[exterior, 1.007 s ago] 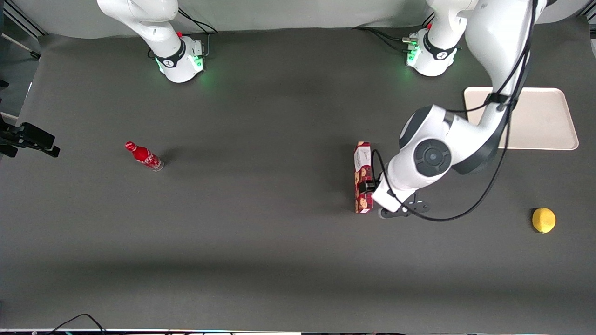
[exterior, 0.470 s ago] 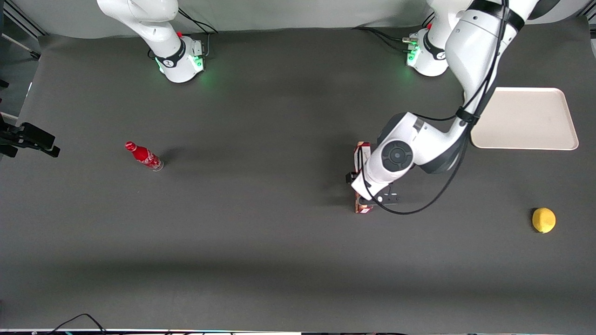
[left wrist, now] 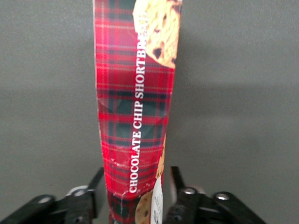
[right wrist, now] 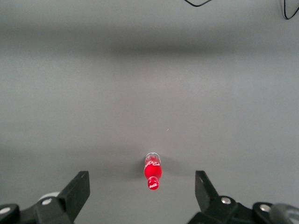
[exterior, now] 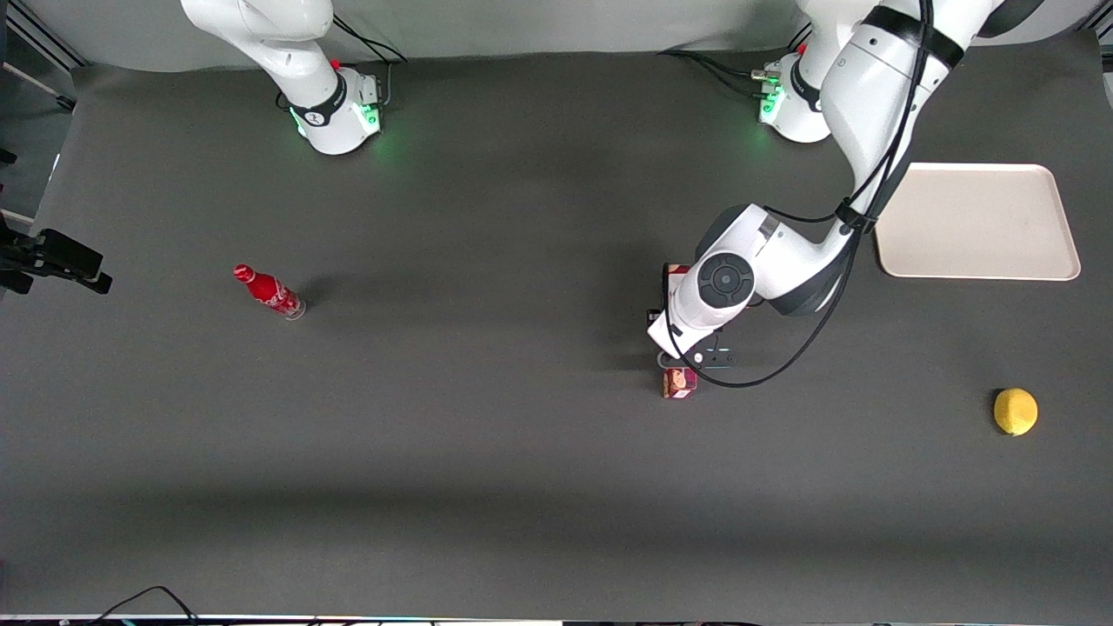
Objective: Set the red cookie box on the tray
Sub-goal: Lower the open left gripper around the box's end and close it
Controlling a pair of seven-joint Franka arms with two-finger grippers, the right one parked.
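The red cookie box (exterior: 679, 382) lies flat on the dark table, its long side running toward the front camera. Most of it is hidden under my left arm's wrist in the front view. The left wrist view shows its plaid top (left wrist: 133, 116) with cookie pictures and white lettering. My left gripper (left wrist: 137, 173) is open and straddles the box near its white-label end, one finger (left wrist: 97, 179) on each side, low over the table. In the front view the gripper (exterior: 684, 348) sits under the wrist. The cream tray (exterior: 983, 226) lies farther from the camera, toward the working arm's end.
A yellow lemon (exterior: 1016, 411) lies near the working arm's end, nearer the camera than the tray. A small red bottle (exterior: 269, 292) lies toward the parked arm's end; it also shows in the right wrist view (right wrist: 153, 172).
My left arm has swung from beside the box to directly over it and lowered. The box has not moved. The tray is less covered by the arm.
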